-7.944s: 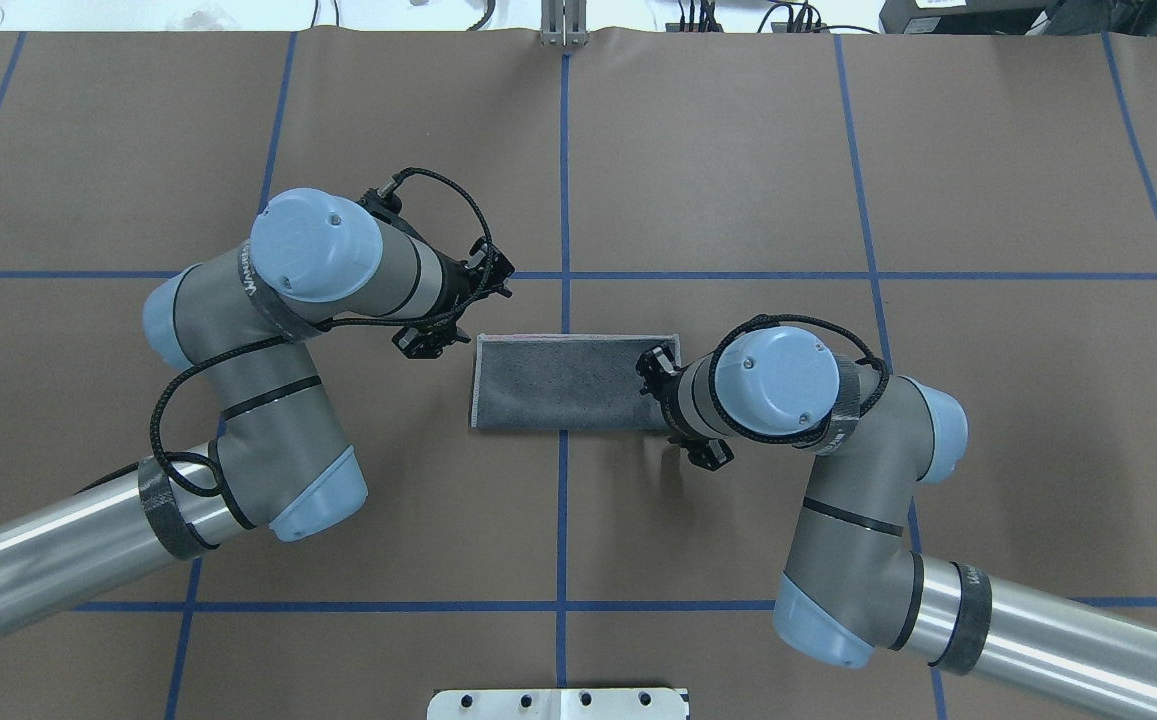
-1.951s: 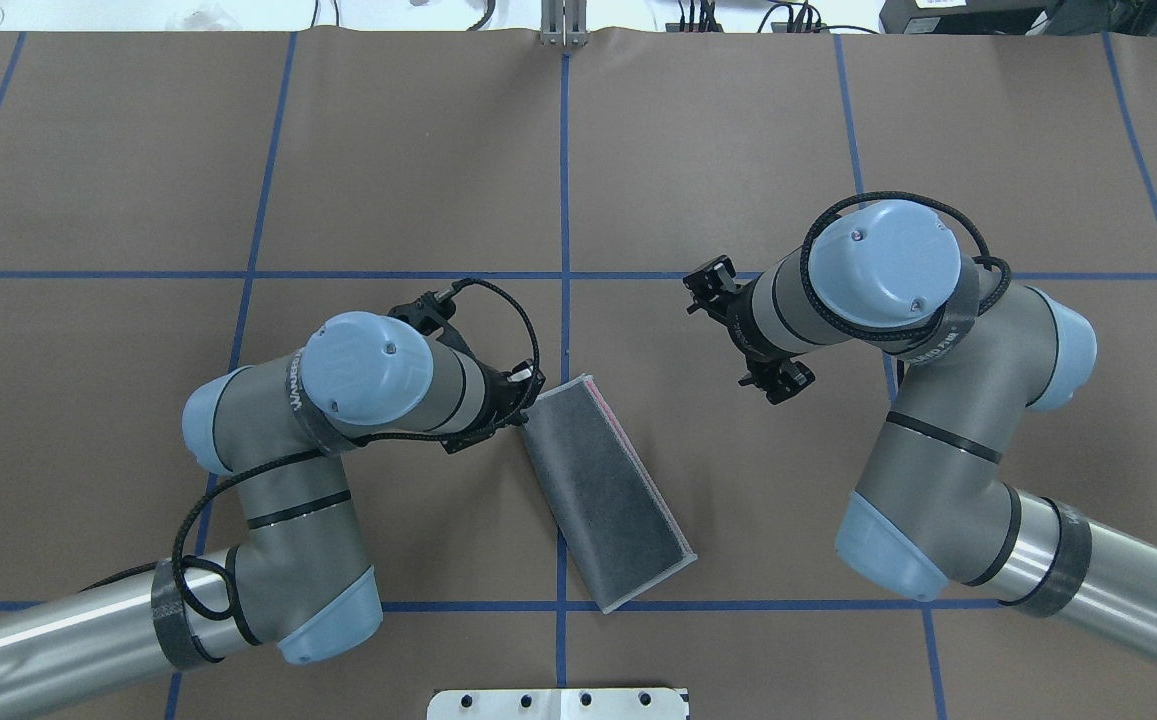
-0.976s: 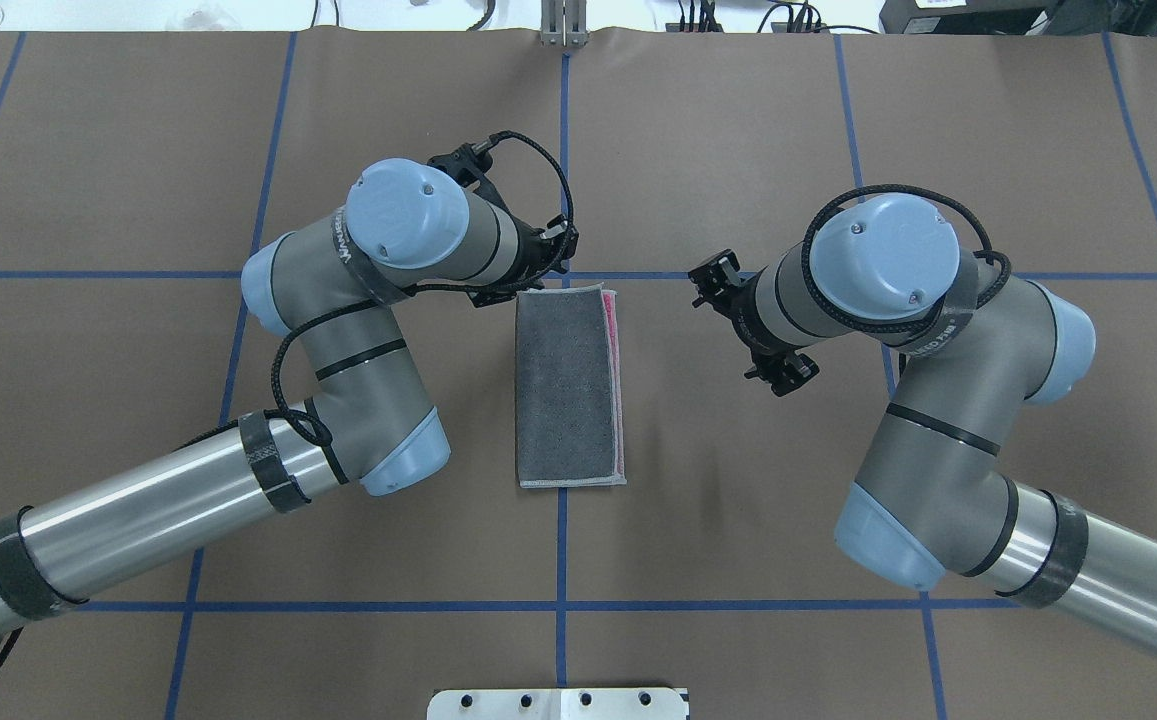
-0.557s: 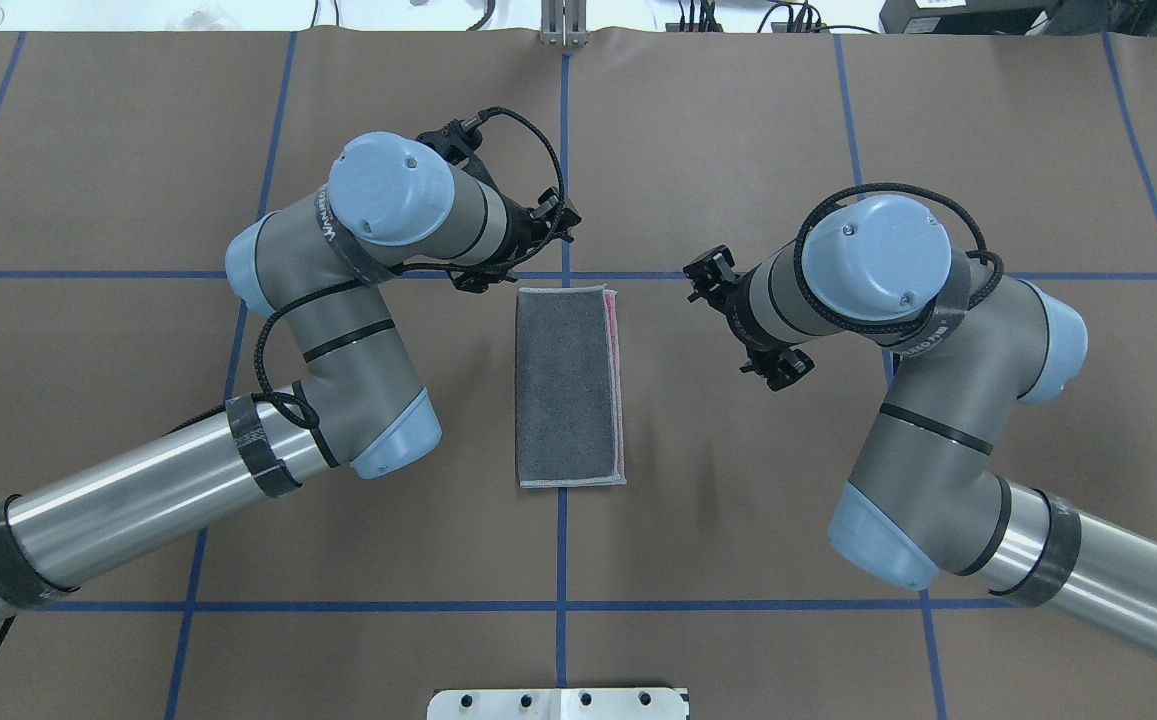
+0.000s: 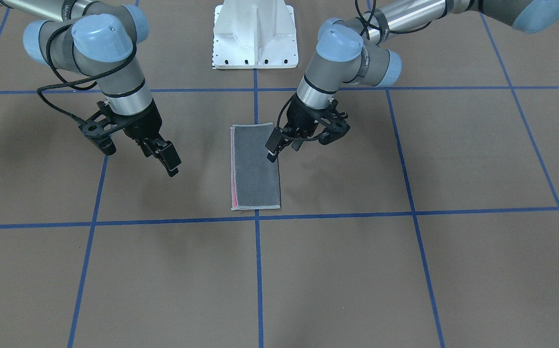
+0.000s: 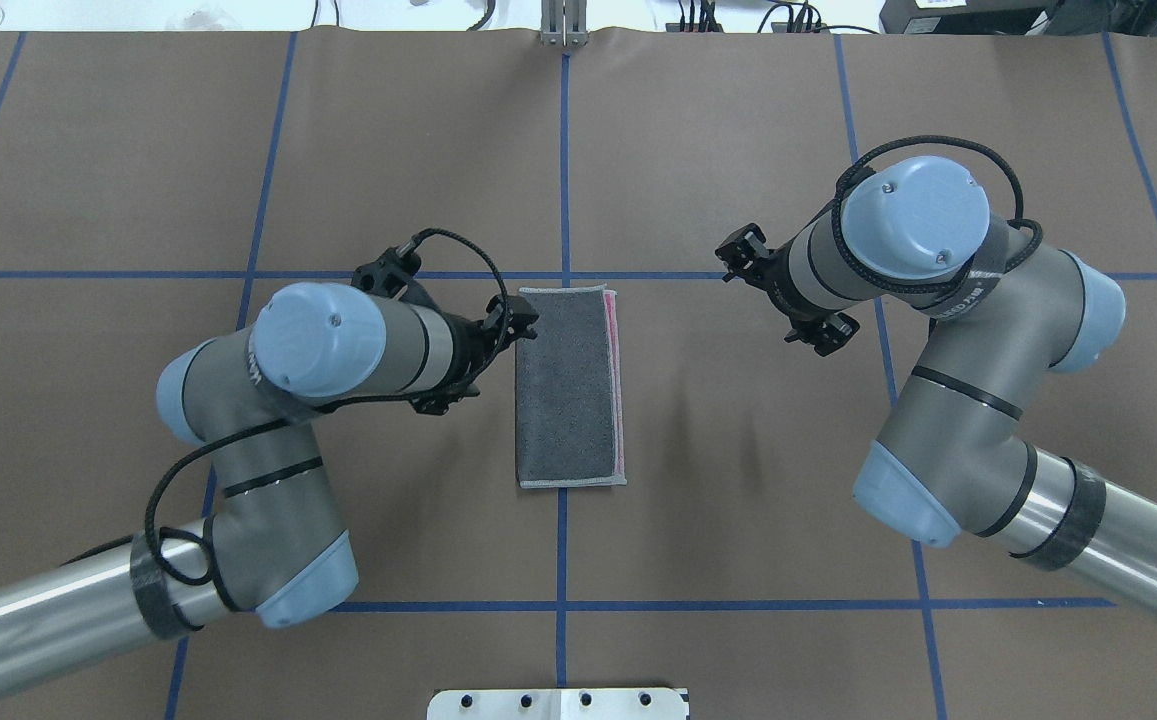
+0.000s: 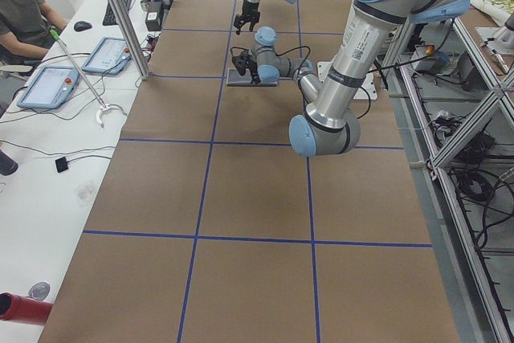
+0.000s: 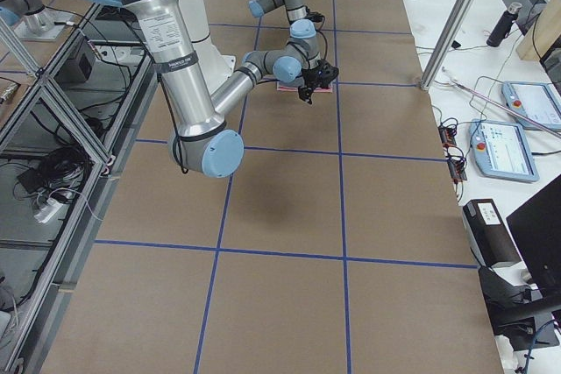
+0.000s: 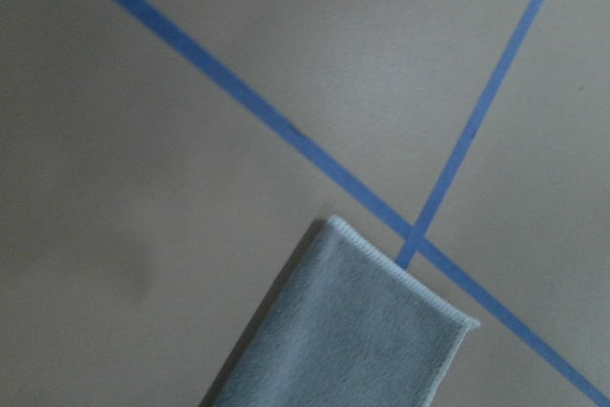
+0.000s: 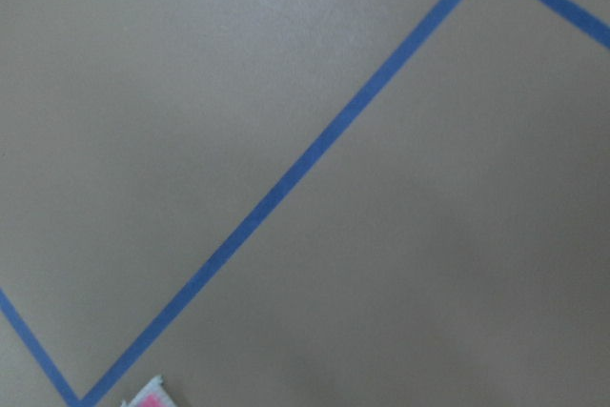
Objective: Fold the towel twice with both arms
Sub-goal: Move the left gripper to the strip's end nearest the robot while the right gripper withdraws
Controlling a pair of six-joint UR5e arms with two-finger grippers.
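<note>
The towel (image 6: 570, 385) lies flat on the table, folded into a long narrow strip. Its dark grey face is up and a pink strip shows along its right edge. It also shows in the front view (image 5: 255, 166). My left gripper (image 6: 523, 328) hangs at the towel's left edge near the far corner, looks open and holds nothing (image 5: 281, 147). My right gripper (image 5: 163, 157) looks open and empty above bare table right of the towel. The left wrist view shows a towel corner (image 9: 353, 331) and no fingers. The right wrist view shows a pink corner tip (image 10: 148, 396).
The white pedestal base (image 5: 255, 34) stands at the table's near edge. Blue tape lines (image 6: 563, 150) grid the brown table cover. A side desk with tablets (image 7: 56, 78) and a seated person runs along the far side, with a metal post (image 7: 120, 14) at the edge.
The left gripper turned the towel lengthwise, let go at its far left corner, then came back along the left edge. The right arm shifted slightly right and away. The towel has lain still for the last second.
</note>
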